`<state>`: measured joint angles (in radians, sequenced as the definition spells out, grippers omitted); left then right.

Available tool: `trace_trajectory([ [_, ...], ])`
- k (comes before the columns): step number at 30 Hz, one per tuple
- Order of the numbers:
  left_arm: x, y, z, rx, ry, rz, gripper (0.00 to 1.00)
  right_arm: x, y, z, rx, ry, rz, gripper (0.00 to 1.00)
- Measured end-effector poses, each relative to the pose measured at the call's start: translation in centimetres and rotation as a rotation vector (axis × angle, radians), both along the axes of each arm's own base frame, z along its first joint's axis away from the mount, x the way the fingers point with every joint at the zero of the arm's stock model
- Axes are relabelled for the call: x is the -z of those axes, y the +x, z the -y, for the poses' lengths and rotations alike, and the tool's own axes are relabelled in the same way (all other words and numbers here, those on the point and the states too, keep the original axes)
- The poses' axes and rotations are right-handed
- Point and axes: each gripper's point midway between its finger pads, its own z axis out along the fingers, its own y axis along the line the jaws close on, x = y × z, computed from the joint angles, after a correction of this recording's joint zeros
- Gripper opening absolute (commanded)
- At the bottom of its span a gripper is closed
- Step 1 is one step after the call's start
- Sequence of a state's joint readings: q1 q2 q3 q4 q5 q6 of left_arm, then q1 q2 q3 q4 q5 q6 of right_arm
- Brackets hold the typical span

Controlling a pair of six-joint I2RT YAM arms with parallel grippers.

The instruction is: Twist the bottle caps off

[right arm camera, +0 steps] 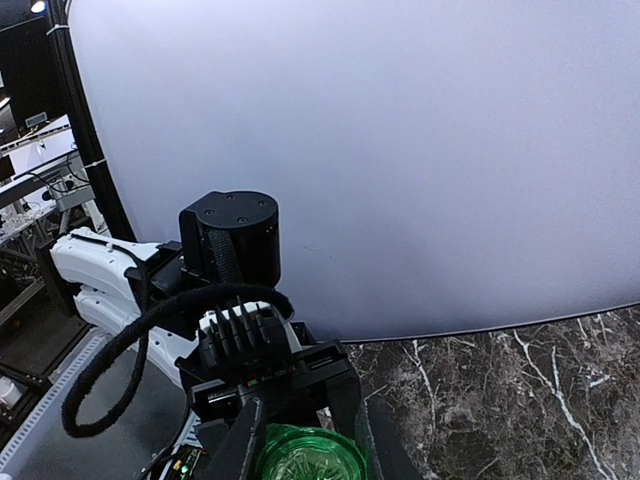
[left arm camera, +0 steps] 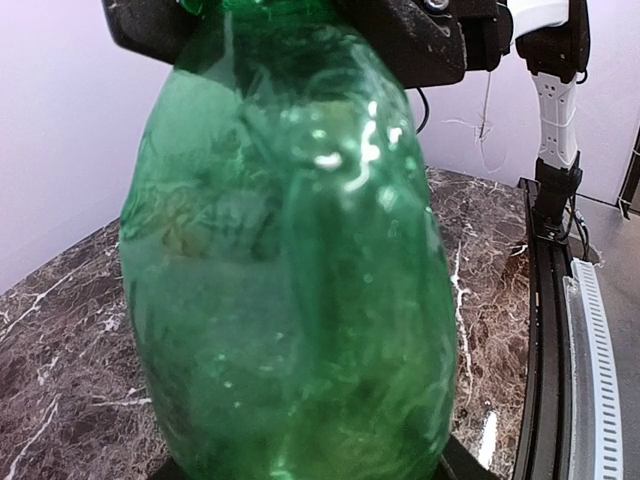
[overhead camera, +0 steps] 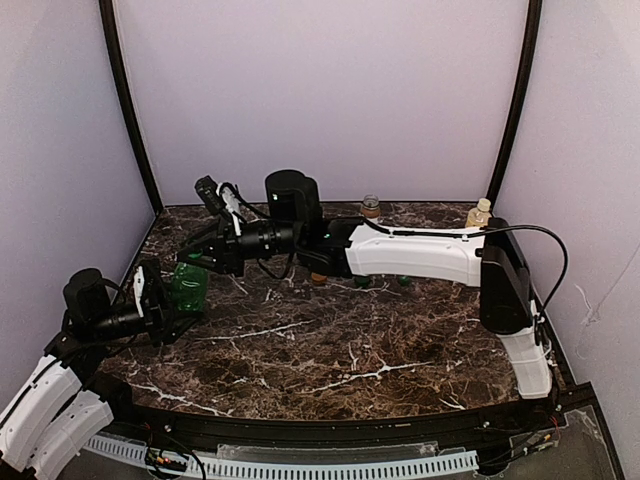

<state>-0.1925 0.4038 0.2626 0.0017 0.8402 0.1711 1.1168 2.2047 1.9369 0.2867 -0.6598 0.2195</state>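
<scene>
1. Up at the top end of the green bottle (left arm camera: 290,300), your right claw (overhead camera: 205,260) is clamped down tight. The left wrist view shows its black fingers (left arm camera: 400,40) pressed in on both sides of the neck.
2. That bottle's own cap is between those fingers, and you can see its green top at the bottom of the right wrist view.
3. Lower down on the green bottle, your left claw (overhead camera: 170,302) is gripping the body from the side. The bottle fills about half of the left wrist view.
4. Below the green bottle is the marble table (overhead camera: 330,350). I honestly can't tell whether the base is touching it.
5. Right of the green bottle, your right arm's white forearm (overhead camera: 420,255) stretches across the table.
6. Under that forearm, still right of the green bottle, a tan bit (overhead camera: 318,279) and two green bits (overhead camera: 362,283) sit on the marble. They're too small to say if they're loose caps.
7. Farther right of the green bottle, back by the wall, a small bottle (overhead camera: 371,212) wears what looks like a tan cap (overhead camera: 371,201).
8. Farthest right of the green bottle, in the back corner, a pale bottle (overhead camera: 479,217) has a pale yellow cap (overhead camera: 482,204) on it.
</scene>
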Motion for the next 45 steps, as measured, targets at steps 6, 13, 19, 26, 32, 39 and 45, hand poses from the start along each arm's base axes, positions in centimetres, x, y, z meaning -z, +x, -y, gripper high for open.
trace_trajectory([
  [6,-0.2,0.1,0.0,-0.005,0.0,0.016,0.97,-0.2,-0.1,0.6,-0.008,-0.013,0.019,0.0],
  [13,-0.5,0.4,-0.2,-0.017,-0.002,0.028,0.99,-1.2,0.4,2.6,0.001,-0.043,0.053,0.0],
  [19,-0.4,0.5,-0.3,-0.026,0.0,0.028,0.99,-1.2,0.7,7.0,0.039,-0.151,0.132,0.0],
  [26,-0.4,0.6,-0.4,-0.035,0.002,0.028,0.99,3.1,7.1,17.6,0.304,-0.44,0.213,0.0],
  [32,-0.3,1.0,-0.7,-0.056,0.005,0.024,0.99,11.0,16.6,31.1,0.709,-0.695,0.113,0.0],
  [39,0.0,1.6,-1.2,-0.083,0.012,0.013,0.99,11.4,24.6,38.0,1.093,-0.628,0.131,0.0],
  [45,0.2,2.0,-1.6,-0.104,0.017,0.009,0.99,11.8,30.9,41.0,1.321,-0.518,0.154,0.0],
])
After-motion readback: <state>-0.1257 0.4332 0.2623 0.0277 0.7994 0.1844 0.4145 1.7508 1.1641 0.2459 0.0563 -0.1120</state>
